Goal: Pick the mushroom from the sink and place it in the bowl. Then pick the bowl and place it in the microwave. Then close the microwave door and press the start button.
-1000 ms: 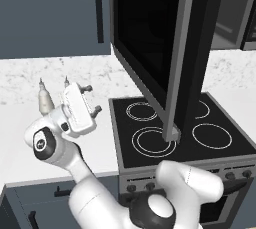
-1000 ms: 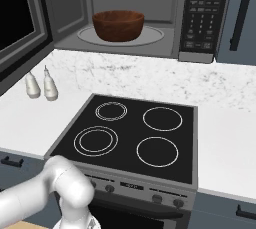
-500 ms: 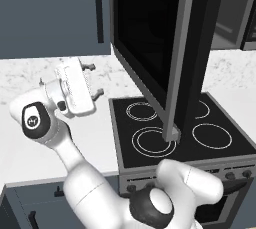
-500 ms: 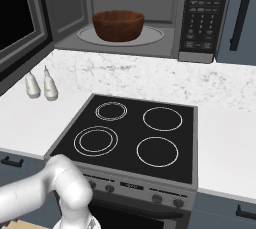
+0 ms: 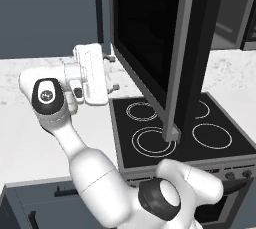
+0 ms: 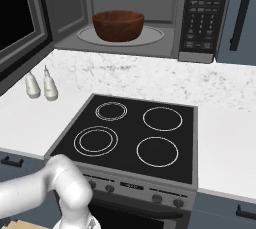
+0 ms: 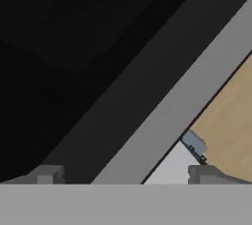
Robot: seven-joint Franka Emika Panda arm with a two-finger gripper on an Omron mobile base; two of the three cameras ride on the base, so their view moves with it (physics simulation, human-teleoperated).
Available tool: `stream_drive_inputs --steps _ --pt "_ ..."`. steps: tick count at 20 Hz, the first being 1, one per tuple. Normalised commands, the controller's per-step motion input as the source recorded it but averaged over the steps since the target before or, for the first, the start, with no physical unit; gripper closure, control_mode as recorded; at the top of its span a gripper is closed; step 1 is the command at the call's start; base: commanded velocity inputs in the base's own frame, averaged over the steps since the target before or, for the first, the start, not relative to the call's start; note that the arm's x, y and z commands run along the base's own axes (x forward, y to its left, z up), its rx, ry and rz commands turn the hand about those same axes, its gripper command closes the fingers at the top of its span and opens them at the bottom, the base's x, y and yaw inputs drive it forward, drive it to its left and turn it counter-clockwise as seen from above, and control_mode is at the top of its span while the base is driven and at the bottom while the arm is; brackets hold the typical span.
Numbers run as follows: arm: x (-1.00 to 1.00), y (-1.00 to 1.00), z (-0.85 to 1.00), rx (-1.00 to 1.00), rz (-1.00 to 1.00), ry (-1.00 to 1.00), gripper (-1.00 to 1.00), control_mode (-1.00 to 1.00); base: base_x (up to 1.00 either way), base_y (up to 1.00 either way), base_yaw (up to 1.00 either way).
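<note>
The bowl [image 6: 118, 25] is round, deep and reddish-brown (it looks like wood), and it sits on the pale plate inside the microwave [image 6: 150, 15]. The big dark glass door [image 5: 150, 43] stands wide open over the stove [image 6: 132, 138]. The gripper [image 5: 111, 73] is up beside the door's outer face, with its two fingers spread apart and holding nothing.

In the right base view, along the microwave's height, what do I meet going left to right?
The open microwave door at the left edge → the bowl sitting inside the microwave → the button panel → a blue-grey cabinet door with a dark handle.
</note>
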Motion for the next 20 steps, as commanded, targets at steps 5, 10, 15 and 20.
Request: stream_drive_inputs --steps 5,10,15,20 --pt "0.00 -0.72 0.00 0.21 0.13 -0.20 -1.00 -1.00 0.00 0.00 0.00" --pt "0.00 -0.73 0.00 0.14 0.13 -0.22 -1.00 -1.00 0.00 0.00 0.00" --pt "0.00 -0.76 0.00 0.10 0.11 -0.23 -1.00 -1.00 0.00 0.00 0.00" --pt "0.00 -0.72 0.00 0.08 0.12 -0.22 -1.00 -1.00 0.00 0.00 0.00"
